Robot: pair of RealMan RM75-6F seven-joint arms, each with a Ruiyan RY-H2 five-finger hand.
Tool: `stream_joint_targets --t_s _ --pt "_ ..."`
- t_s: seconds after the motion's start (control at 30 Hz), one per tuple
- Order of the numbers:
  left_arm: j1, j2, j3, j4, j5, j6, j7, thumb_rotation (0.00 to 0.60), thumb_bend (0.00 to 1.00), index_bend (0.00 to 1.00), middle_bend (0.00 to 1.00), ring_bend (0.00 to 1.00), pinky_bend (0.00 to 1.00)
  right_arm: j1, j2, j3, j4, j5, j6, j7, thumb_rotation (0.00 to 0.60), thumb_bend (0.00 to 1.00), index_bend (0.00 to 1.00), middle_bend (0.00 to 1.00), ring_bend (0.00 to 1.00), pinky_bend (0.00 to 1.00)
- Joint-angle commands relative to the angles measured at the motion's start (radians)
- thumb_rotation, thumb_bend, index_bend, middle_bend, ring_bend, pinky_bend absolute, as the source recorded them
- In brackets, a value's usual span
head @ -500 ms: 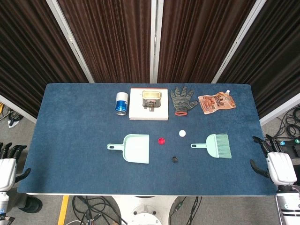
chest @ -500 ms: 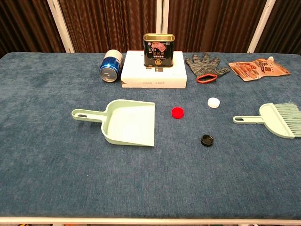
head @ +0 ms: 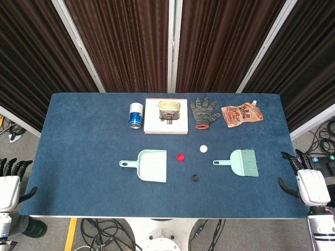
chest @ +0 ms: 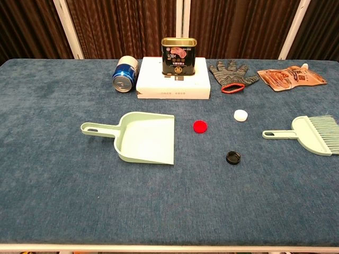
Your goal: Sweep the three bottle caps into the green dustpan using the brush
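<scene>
**A:** Dark curtains hang behind a blue table (head: pixel 78 157), and everything you need is laid out on it. Nothing has been done yet, as far as I can judge.

**B:** Where do my hands stand?

**A:** Your left hand (head: pixel 9 185) sits off the table's near left corner, your right hand (head: pixel 309 183) off the near right corner. Both hold nothing and their fingers look apart, though they are small at the head view's edge. The chest view shows neither.

**B:** And the tools?

**A:** The dustpan (chest: pixel 142 136) lies flat left of centre, handle pointing left, mouth facing right toward the caps. The brush (chest: pixel 312 133) lies flat well to the right, handle pointing left, bristles right. Neither is touched.

**B:** The caps?

**A:** All three are loose on the cloth between pan and brush. The red cap (chest: pixel 199 126) is nearest the pan's mouth, just beside it. The white cap (chest: pixel 241 115) lies further right and back. The black cap (chest: pixel 233 156) sits nearer you, apart from both.

**B:** So what is left?

**A:** All of it: you have to take the brush, probably steady the pan, and sweep each cap in.

**B:** Anything in the way?

**A:** A can (chest: pixel 125 74), a tin (chest: pixel 179 57) on a white box (chest: pixel 174 84), a glove (chest: pixel 230 75) and a pouch (chest: pixel 290 78) line the far edge, well clear of your sweeping path.
</scene>
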Motion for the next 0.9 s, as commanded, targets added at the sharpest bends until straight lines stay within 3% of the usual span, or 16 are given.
stream_joint_targets --t_s 0.03,0.17,0.37,0.47,0.67,0.9 --pt "-0.002 0.001 -0.001 -0.001 -0.004 -0.007 -0.004 0.600 0.18 0.19 0.21 0.10 0.05 0.020 -0.002 0.003 -0.005 -0.010 -0.021 -0.011 0.600 0.26 0.14 0.25 0.05 0.12" --pt "-0.003 -0.001 -0.001 0.002 -0.001 -0.008 -0.010 0.600 0.18 0.19 0.21 0.10 0.05 0.092 -0.011 0.007 -0.018 -0.022 -0.125 -0.078 0.600 0.26 0.14 0.30 0.05 0.12" --pt "-0.003 -0.003 0.001 0.011 0.006 -0.008 -0.026 0.600 0.18 0.19 0.21 0.10 0.05 0.234 -0.084 0.049 -0.005 0.030 -0.312 -0.276 0.600 0.11 0.34 0.40 0.10 0.12" --pt "-0.003 -0.003 0.003 0.014 0.007 -0.011 -0.035 0.600 0.18 0.19 0.21 0.10 0.05 0.290 -0.152 0.062 0.040 0.067 -0.379 -0.365 0.600 0.07 0.38 0.42 0.11 0.12" --pt "-0.001 -0.006 0.005 0.025 -0.005 -0.027 -0.053 0.600 0.18 0.19 0.21 0.10 0.05 0.348 -0.278 0.065 0.143 0.128 -0.428 -0.559 0.600 0.06 0.39 0.43 0.11 0.12" --pt "-0.009 -0.015 0.004 0.043 -0.007 -0.045 -0.068 0.600 0.18 0.19 0.21 0.10 0.05 0.376 -0.379 0.050 0.238 0.175 -0.449 -0.645 0.600 0.06 0.40 0.43 0.11 0.12"
